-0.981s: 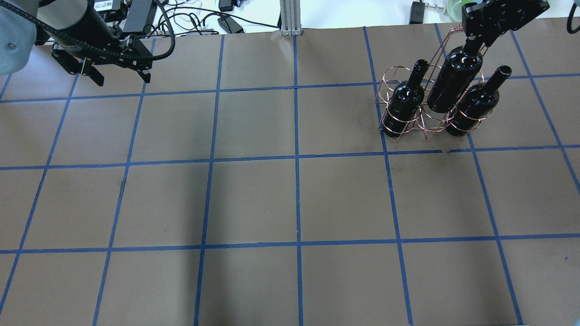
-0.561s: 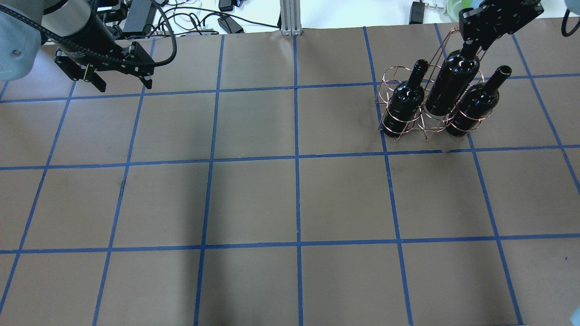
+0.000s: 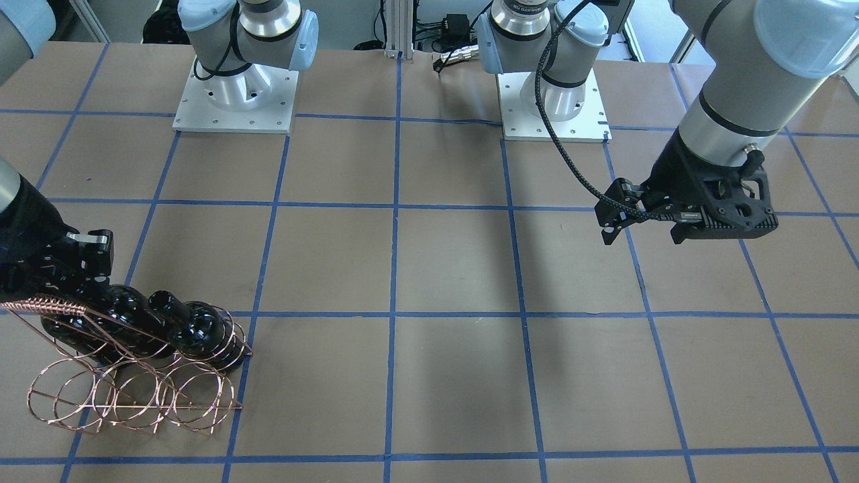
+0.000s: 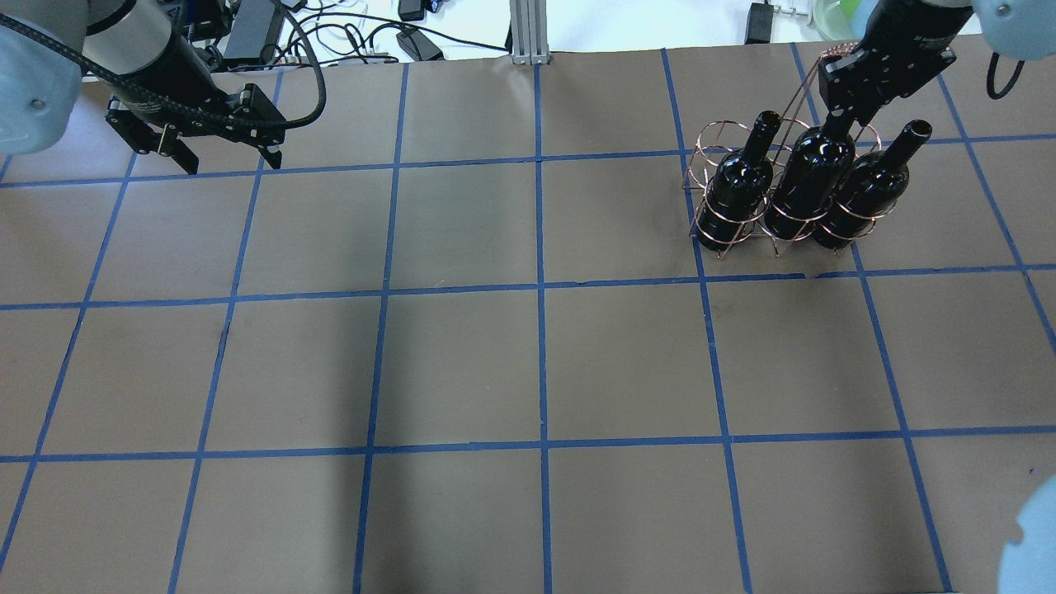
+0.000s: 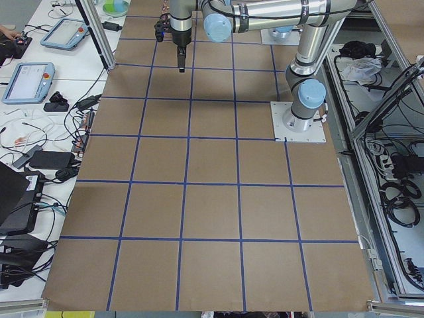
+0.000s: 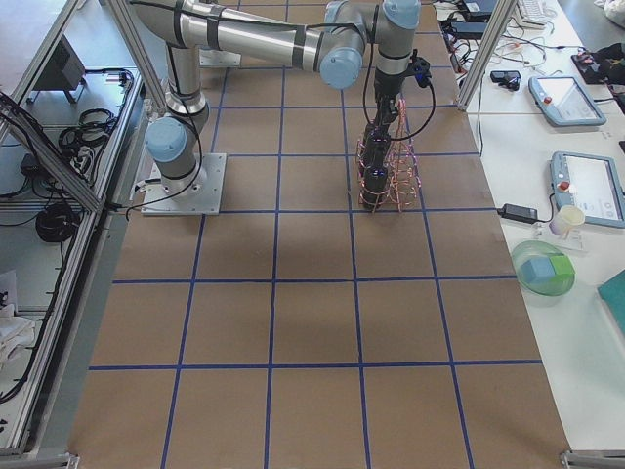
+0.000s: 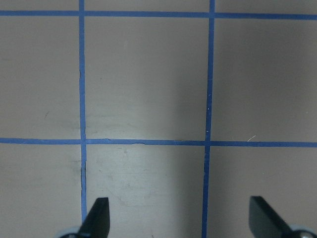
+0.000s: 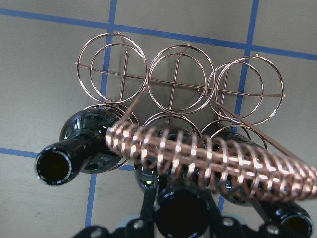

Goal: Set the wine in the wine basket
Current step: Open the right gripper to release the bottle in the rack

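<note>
Three black wine bottles stand in the near row of the copper wire basket [image 4: 719, 136] at the table's far right. My right gripper [image 4: 840, 124] is shut on the neck of the middle bottle [image 4: 804, 177], which sits low in the middle loop between the left bottle [image 4: 738, 186] and the right bottle [image 4: 866, 194]. In the right wrist view the held bottle's mouth [image 8: 181, 215] is between my fingers, under the coiled handle [image 8: 213, 158]. The three far loops [image 8: 176, 74] are empty. My left gripper [image 4: 228, 162] is open and empty at the far left, above bare table [image 7: 148, 99].
Blue tape lines divide the brown table [image 4: 536, 363] into squares. Cables and power bricks [image 4: 412, 41] lie beyond the far edge, next to an aluminium post [image 4: 525, 29]. The basket's tall handle [image 4: 825, 62] rises right beside my right gripper.
My right gripper has come down with the middle bottle, which now sits lower in its loop, level with the other two. My left gripper has barely moved.
</note>
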You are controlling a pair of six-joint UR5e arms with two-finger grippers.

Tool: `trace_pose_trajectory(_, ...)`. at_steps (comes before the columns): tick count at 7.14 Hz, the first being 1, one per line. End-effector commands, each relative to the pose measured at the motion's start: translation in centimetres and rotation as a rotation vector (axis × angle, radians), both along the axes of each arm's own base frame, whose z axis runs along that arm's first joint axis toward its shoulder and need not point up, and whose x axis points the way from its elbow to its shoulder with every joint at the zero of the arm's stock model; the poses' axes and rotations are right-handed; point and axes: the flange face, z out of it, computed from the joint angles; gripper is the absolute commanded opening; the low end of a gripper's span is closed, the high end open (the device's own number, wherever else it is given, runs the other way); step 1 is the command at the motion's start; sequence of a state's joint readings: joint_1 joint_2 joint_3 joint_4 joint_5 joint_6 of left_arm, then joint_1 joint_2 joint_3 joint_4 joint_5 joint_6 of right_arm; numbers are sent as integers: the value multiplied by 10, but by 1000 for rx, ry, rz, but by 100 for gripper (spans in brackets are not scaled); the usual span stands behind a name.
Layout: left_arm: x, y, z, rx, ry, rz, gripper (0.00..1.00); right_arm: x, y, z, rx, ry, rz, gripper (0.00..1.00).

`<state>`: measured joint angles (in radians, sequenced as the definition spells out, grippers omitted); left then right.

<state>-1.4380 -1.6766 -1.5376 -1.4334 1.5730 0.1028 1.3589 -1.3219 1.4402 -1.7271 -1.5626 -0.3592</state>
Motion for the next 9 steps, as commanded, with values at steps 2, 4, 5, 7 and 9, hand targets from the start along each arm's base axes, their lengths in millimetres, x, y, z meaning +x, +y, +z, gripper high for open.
trace_pose_trajectory(2,-1,0,0,0,1,-1,100,-8,4,-6,17,9,16,73)
trace_pose_trajectory(4,-1,0,-1,2,2,-1,100,-4,16,16,-5,15,4,100)
trace_pose_trajectory(5,-1,0,-1,2,2,-1,100,3,35,44,-29,13,7,100)
trace_pose_trajectory(7,-4,1,1,-1,3,7,100,25,82,95,-43,9,26,100)
trace_pose_trajectory(9,-36,6,11,-22,-8,-50,100,75,114,116,-34,-1,-18,100)
